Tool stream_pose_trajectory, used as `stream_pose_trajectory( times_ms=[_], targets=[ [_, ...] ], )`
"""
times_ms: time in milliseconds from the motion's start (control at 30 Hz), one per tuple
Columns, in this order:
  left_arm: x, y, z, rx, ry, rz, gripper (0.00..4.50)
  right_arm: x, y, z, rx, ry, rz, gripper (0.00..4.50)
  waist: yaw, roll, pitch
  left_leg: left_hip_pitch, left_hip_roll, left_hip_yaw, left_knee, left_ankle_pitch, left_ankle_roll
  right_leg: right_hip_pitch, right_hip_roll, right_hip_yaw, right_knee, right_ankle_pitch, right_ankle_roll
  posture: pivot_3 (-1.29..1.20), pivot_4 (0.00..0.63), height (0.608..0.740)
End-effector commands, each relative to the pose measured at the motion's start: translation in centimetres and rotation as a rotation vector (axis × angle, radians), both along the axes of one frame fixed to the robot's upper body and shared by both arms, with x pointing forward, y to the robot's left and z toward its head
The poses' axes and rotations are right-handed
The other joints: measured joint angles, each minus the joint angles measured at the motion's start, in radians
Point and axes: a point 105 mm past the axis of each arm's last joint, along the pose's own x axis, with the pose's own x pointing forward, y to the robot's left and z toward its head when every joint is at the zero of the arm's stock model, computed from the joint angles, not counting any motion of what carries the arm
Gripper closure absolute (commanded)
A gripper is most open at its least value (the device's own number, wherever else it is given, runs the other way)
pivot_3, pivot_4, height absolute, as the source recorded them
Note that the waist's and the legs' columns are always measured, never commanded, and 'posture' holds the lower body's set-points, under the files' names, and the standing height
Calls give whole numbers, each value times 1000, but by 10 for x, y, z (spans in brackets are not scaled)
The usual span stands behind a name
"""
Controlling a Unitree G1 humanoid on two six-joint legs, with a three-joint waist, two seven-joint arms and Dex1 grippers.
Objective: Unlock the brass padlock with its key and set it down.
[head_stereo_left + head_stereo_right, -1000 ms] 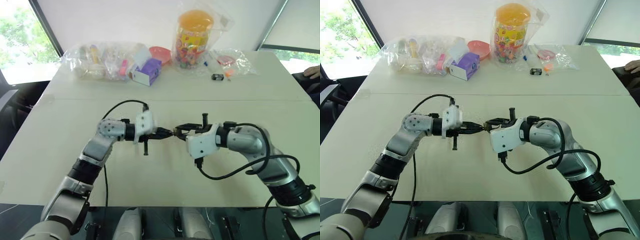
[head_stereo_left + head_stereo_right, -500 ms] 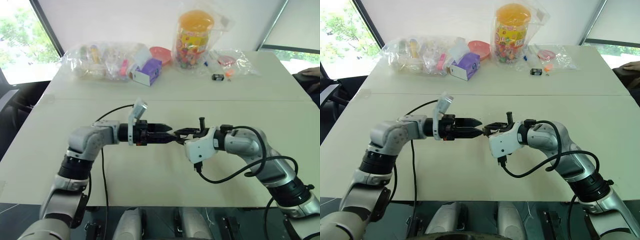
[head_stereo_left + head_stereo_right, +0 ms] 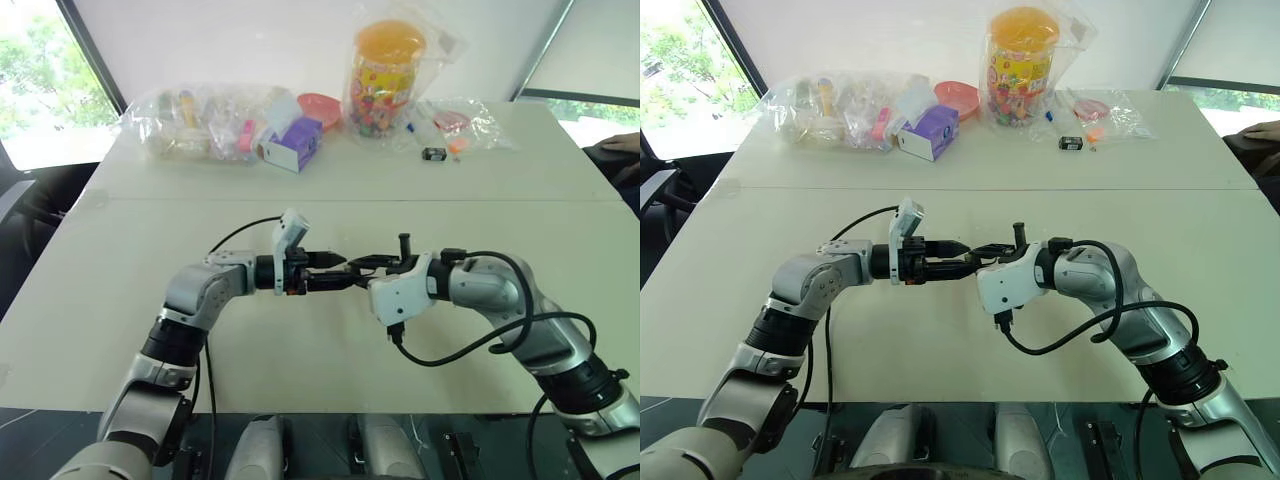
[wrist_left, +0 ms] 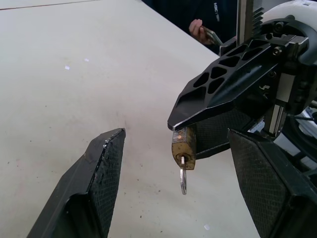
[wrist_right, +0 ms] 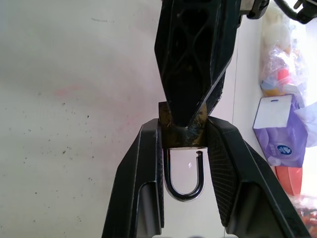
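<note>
Brass padlock sits clamped between the two fingers of the right gripper, held up in the air above the middle of the table, body pinched on its flat sides. Key is seated in the keyway and juts out of the lock's free end with its bow hanging clear, so the grip looks chosen to leave that end exposed. In the right wrist view the shackle loops back between the fingers toward the wrist; one leg appears to show a small gap at the body, but whether it is actually released I cannot tell. Left gripper faces the lock head-on, jaws spread apart, one finger on each side of the key and touching neither key nor lock. Likely step: close on the key bow and turn it, or re-grip after a turn. Room: bare table below and all round both arms, near edge well apart from the lock. Far edge carries clutter: plastic bags, a purple box, a candy jar, a small black object, all well away. A person's hand shows beyond the table side.
</note>
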Motion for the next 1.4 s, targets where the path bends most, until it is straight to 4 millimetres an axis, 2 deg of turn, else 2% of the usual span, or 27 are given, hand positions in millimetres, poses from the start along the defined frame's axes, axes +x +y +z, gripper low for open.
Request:
stream_pose_trajectory(
  times_ms=[33, 67, 133, 167, 367, 500, 533, 567, 700, 733, 833, 867, 967, 1133, 1167, 1400],
  targets=[
    [0, 0, 7, -13, -35, -11, 2394, -2, 1, 15, 22, -54, 9, 3828, 0, 0, 0, 0, 0, 0, 0, 0, 0, 0, 0, 0, 0, 0, 0, 0, 150, 735],
    [0, 0, 7, -15, -33, -10, 2815, -2, 1, 16, 23, -54, 8, 3828, 0, 0, 0, 0, 0, 0, 0, 0, 0, 0, 0, 0, 0, 0, 0, 0, 150, 735],
    [1, 0, 7, -18, -29, -8, 4036, -2, 1, 16, 22, -55, 9, 3828, 1, 0, 0, 0, 0, 0, 0, 0, 0, 0, 0, 0, 0, 0, 0, 0, 150, 735],
    [1, 0, 6, -19, -29, -7, 4390, -2, 2, 16, 22, -55, 9, 3828, 0, 0, 0, 0, 0, 0, 0, 0, 0, 0, 0, 0, 0, 0, 0, 0, 150, 735],
    [0, -3, 4, -19, -19, -18, 4456, -3, 5, 18, 27, -52, 18, 3828, 0, 0, 0, 0, 0, 0, 0, 0, 0, 0, 0, 0, 0, 0, 0, 0, 150, 735],
    [0, -3, 5, -20, -21, -18, 4456, -7, 6, 19, 61, 17, 5, 3828, 0, 0, 0, 0, 0, 0, 0, 0, 0, 0, 0, 0, 0, 0, 0, 0, 150, 735],
    [1, -3, 6, -21, -23, -19, 4500, -8, 5, 19, 68, 33, -3, 2695, 0, 0, 0, 0, 0, 0, 0, 0, 0, 0, 0, 0, 0, 0, 0, 0, 150, 735],
    [1, -3, 7, -22, -24, -19, 4500, -8, 5, 20, 72, 44, -10, 2337, 0, 0, 0, 0, 0, 0, 0, 0, 0, 0, 0, 0, 0, 0, 0, 0, 150, 735],
    [2, 1, 10, -19, -35, -30, 4500, -10, -9, 22, 135, 148, -99, 364, 2, 0, 0, 0, 0, 0, 0, 0, 0, 0, 0, 0, 0, 0, 0, 0, 150, 735],
    [2, 2, 10, -16, -38, -35, 4500, -10, -12, 26, 167, 169, -122, 59, 2, 0, 0, 0, 0, 0, 0, 0, 0, 0, 0, 0, 0, 0, 0, 0, 150, 735],
    [0, 6, 12, -7, -47, -64, 4500, -6, -24, 40, 309, 239, -213, 59, 1, 0, 0, 0, 0, 0, 0, 0, 0, 0, -1, 0, 0, 0, 0, 0, 150, 735],
    [0, 6, 12, -7, -46, -71, 4500, -5, -26, 43, 350, 257, -233, 321, 1, 0, 0, 0, 0, 0, 0, 0, 0, 0, -1, 0, 0, 0, 0, 0, 150, 735],
    [-1, 7, 13, -10, -43, -87, 4500, -2, -25, 46, 429, 293, -273, 1507, -1, 0, 0, 0, 0, 0, 0, 0, 0, 0, -1, 0, 0, 0, 0, 0, 150, 735],
    [-1, 6, 20, -39, -36, -108, 4500, -1, -19, 37, 485, 345, -296, 4072, 0, 0, 0, 0, 0, 0, 0, 0, 0, 0, -1, 0, 0, 0, 0, 0, 150, 735],
    [-1, 6, 22, -44, -36, -110, 4500, -1, -18, 36, 491, 350, -301, 4468, 1, 0, 0, 0, 0, 0, 0, 0, 0, 0, -1, 0, 0, 0, 0, 0, 150, 735],
    [-1, 7, 26, -65, -24, -105, 4500, -1, -13, 22, 503, 379, -318, 4468, 0, 0, 0, 0, 0, 0, 0, 0, 0, 0, 0, 0, 0, 0, 0, 0, 150, 735]
  ],
)
